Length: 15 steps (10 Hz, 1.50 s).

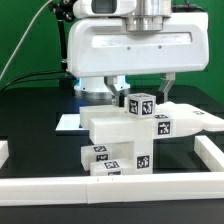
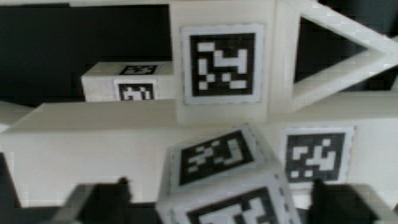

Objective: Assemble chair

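Observation:
The white chair parts [image 1: 120, 135] stand stacked in blocks mid-table, each with black-and-white tags. A small tagged leg block [image 1: 140, 103] sits tilted on top of the stack. My gripper [image 1: 145, 90] hangs right over it. In the wrist view the tilted block [image 2: 231, 185] lies between my dark fingers [image 2: 103, 200], with a gap on each side. The gripper [image 2: 222, 205] is open. Beyond it stand an upright tagged part [image 2: 226, 60], a small tagged block [image 2: 128, 82] and slanted bars [image 2: 338, 50].
A low white rim wall [image 1: 110, 187] runs along the front and up the exterior view's right [image 1: 208, 150]. The marker board [image 1: 68, 122] lies flat behind the stack on the exterior view's left. A flat white chair piece [image 1: 190, 120] juts out on the right.

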Available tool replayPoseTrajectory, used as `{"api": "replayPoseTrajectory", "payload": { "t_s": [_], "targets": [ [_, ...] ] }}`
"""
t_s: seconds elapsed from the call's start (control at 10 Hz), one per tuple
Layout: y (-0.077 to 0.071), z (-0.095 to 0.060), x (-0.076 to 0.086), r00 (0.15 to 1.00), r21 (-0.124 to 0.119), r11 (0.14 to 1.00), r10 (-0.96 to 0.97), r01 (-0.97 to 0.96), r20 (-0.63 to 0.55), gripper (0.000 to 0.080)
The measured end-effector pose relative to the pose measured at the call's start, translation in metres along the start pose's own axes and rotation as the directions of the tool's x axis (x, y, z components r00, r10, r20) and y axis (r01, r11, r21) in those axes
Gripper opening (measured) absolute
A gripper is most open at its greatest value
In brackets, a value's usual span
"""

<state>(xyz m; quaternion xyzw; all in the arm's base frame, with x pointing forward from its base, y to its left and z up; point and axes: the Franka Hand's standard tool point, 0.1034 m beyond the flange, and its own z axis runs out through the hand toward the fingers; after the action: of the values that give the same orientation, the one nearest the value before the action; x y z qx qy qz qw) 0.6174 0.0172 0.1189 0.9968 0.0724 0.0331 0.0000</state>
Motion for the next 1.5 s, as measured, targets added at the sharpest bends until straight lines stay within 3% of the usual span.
{"api": "replayPoseTrajectory", "payload": {
  "t_s": [0.1, 0.2, 0.3, 0.5, 0.7, 1.0, 1.1, 1.2, 1.3, 1.4, 1.5],
  "targets": [
    [-0.0002, 0.0, 0.0, 0.996, 0.0, 0.996, 0.088, -0.088, 0.0, 0.0347],
    [-0.0002, 0.0, 0.0, 0.99, 0.0, 0.99, 0.144, -0.144, 0.0, 0.0347],
    [-0.0005, 0.0, 0.0001, 0.977, 0.002, 0.977, 0.212, -0.212, 0.0, 0.0284],
    [-0.0016, 0.0002, 0.0001, 0.914, 0.002, 0.914, 0.405, -0.405, 0.001, 0.0284],
    [-0.0028, 0.0001, 0.0005, 0.754, 0.011, 0.754, 0.657, -0.657, 0.005, 0.0284],
    [-0.0065, 0.0001, 0.002, 0.408, 0.042, 0.406, 0.912, -0.913, 0.048, 0.0284],
    [-0.0065, 0.0003, 0.0024, 0.375, 0.05, 0.372, 0.925, -0.927, 0.056, 0.0284],
    [-0.0069, 0.0004, 0.0024, 0.407, 0.052, 0.404, 0.912, -0.913, 0.054, 0.0292],
    [-0.007, 0.0004, 0.0024, 0.426, 0.053, 0.423, 0.903, -0.904, 0.053, 0.0421],
    [-0.0068, 0.0003, 0.0024, 0.454, 0.052, 0.452, 0.89, -0.891, 0.049, 0.0421],
    [-0.0072, -0.0002, 0.0027, 0.635, 0.044, 0.634, 0.772, -0.772, 0.034, 0.0601]
  ]
}}
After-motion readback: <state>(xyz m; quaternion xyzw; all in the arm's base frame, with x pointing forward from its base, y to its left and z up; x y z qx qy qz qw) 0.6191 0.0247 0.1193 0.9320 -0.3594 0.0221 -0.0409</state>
